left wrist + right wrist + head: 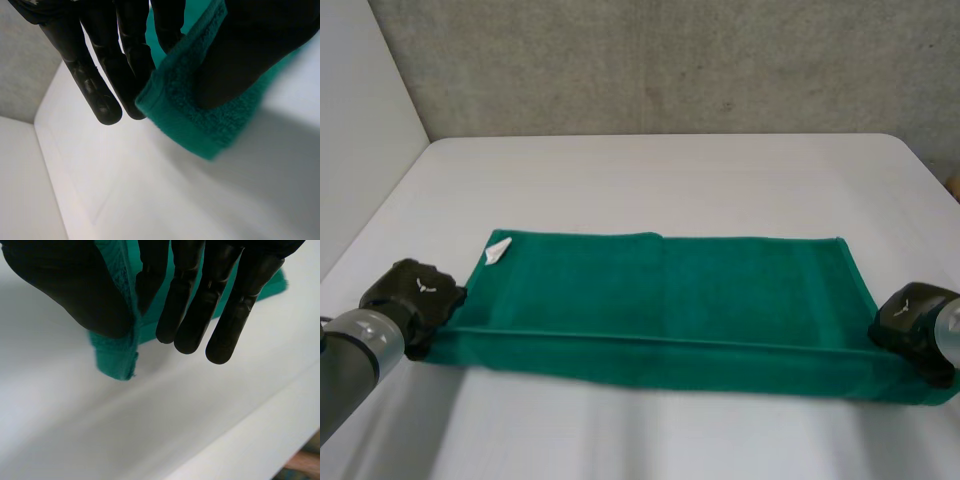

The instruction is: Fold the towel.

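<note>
Head view: towel (660,300) lengthwise left-right

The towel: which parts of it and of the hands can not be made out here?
- Head view: the left hand hides the near left corner of the towel, and its back hides its fingers.
- Head view: the right hand covers the near right corner; the picture's edge cuts its arm.
- Head view: the white tag is too small to read.
- Wrist views: each thumb covers the cloth it pinches.
</note>
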{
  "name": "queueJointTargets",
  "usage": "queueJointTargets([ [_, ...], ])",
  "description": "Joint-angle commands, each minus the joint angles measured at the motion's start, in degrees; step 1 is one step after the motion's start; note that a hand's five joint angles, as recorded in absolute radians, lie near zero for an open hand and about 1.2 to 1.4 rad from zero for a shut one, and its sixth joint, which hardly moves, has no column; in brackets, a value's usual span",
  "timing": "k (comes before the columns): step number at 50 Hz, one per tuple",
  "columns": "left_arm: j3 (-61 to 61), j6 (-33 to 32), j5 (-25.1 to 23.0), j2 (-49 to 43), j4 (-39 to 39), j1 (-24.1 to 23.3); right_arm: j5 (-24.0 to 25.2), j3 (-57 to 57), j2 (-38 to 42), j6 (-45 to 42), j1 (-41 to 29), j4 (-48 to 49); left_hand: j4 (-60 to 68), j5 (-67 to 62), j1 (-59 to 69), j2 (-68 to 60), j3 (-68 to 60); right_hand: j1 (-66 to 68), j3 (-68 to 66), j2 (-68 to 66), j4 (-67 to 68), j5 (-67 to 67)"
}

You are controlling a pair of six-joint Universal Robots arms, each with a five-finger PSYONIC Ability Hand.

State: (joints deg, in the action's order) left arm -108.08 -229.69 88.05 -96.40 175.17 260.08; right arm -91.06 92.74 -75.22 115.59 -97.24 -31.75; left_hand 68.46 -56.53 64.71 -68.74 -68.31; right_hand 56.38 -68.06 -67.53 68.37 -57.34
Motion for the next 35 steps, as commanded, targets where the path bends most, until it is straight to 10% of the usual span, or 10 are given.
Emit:
queueJointTargets([
  [1, 5.0, -0.1, -0.4, -8.7, 11.4, -3.0, -0.3, -5.6, 5.9, 5.1, -0.4, 9.5, 11.5, -13.5, 15.3, -11.3, -11.7, 23.6, -11.9, -12.5, 11.6, -12.7],
  [26, 37.3, -0.6, 10.2, -39.7, 26.6, -10.2, -5.1, -34.8, 35.0, 10.8, -5.2, 29.2, 11.5, -13.5, 15.3, -11.3, -11.7, 23.6, -11.9, -12.5, 11.6, -12.7],
  [28, 37.4, -0.4, 10.0, -39.9, 26.8, -10.2, -5.2, -35.4, 35.3, 11.1, -5.3, 29.8, 11.5, -13.5, 15.3, -11.3, -11.7, -6.2, 17.9, 17.4, -18.2, 17.2],
  [29, 37.2, -0.5, 9.2, -40.4, 27.9, -10.9, -5.4, -35.5, 35.4, 11.4, -5.3, 30.2, -32.4, 30.5, -28.6, 32.7, 32.3, -33.9, 45.6, 45.1, -45.9, 44.9],
  [31, 37.1, -0.6, 9.0, -40.4, 28.5, -11.3, -5.7, -35.6, 35.3, 11.8, -5.6, 31.0, -57.7, 55.7, -53.9, 57.9, 57.5, -46.4, 58.1, 57.5, -58.4, 57.3],
  [35, 35.3, -0.3, 8.7, -39.6, 32.2, -12.7, -6.4, -34.6, 34.4, 16.1, -5.9, 34.3, -58.5, 56.5, -54.7, 58.7, 58.3, -46.4, 58.1, 57.5, -58.4, 57.3],
])
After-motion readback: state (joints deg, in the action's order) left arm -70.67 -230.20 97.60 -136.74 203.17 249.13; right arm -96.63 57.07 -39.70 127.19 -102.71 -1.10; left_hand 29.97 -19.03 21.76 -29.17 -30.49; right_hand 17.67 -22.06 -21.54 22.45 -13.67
